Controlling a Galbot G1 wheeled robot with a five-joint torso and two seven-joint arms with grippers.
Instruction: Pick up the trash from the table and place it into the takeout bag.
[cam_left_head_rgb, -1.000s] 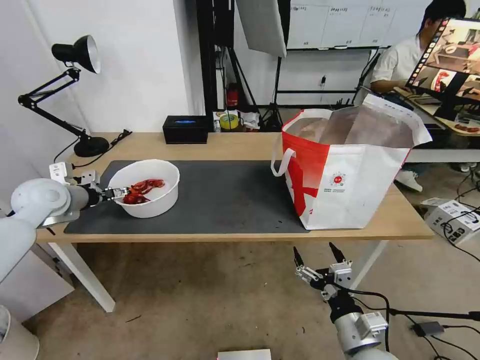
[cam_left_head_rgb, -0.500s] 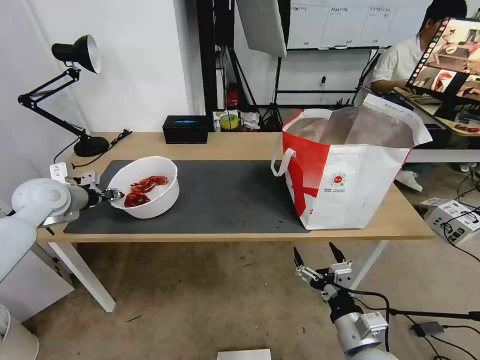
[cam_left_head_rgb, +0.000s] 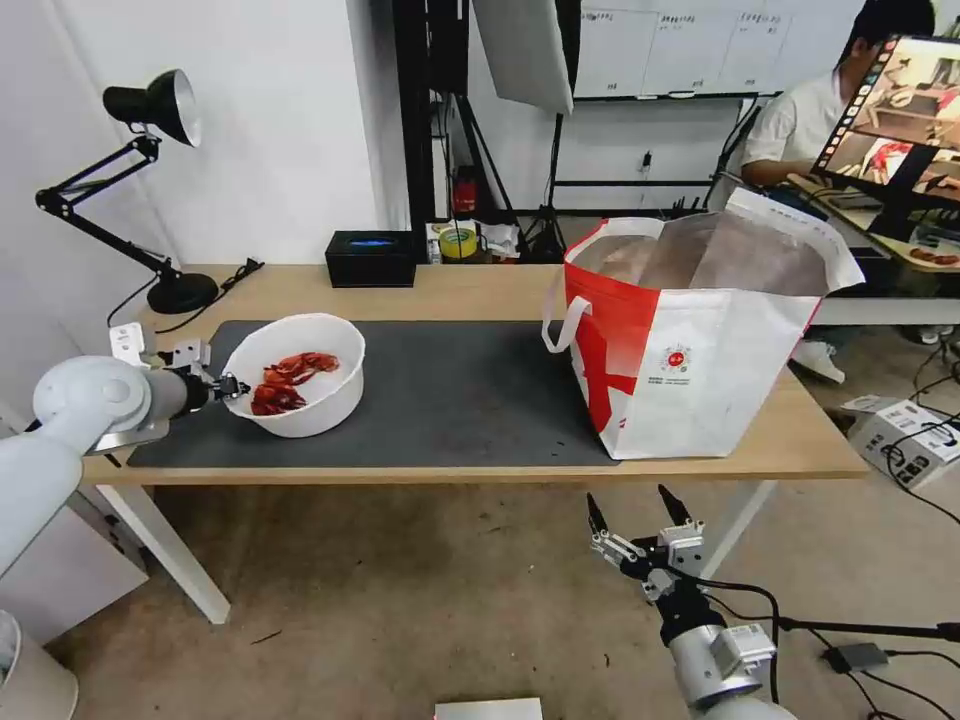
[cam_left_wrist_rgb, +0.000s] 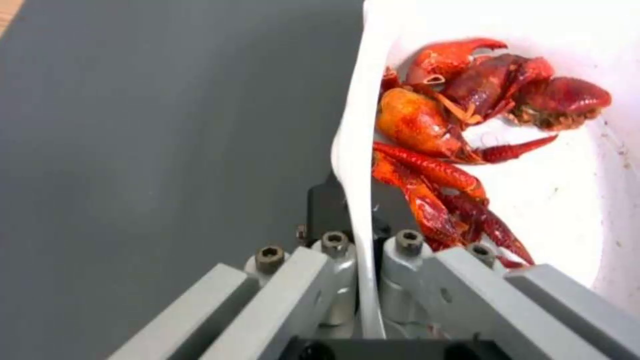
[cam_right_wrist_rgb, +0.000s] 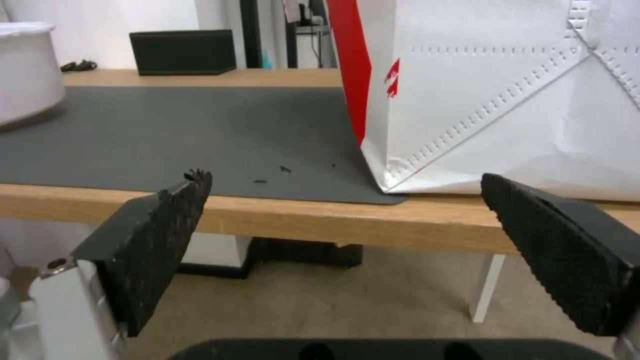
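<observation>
Trash left on the table (cam_left_head_rgb: 470, 290) comes down to 1 piece as far as can be seen: the white bowl (cam_left_head_rgb: 310, 405) of red shells (cam_left_head_rgb: 285, 380), not yet in the takeout bag (cam_left_head_rgb: 700, 340). The left gripper (cam_left_head_rgb: 232, 388) is closed to a narrow pinch on the bowl's near-left rim, 1 finger outside the wall and 1 inside beside the shells. The bowl sits at the left end of the grey mat (cam_left_head_rgb: 450, 400), near the table's front-left corner. The bag stands open at the right end, well apart, something pale showing inside it. The right gripper (cam_left_head_rgb: 640, 520) hangs below the front edge, fingers spread wide and empty.
</observation>
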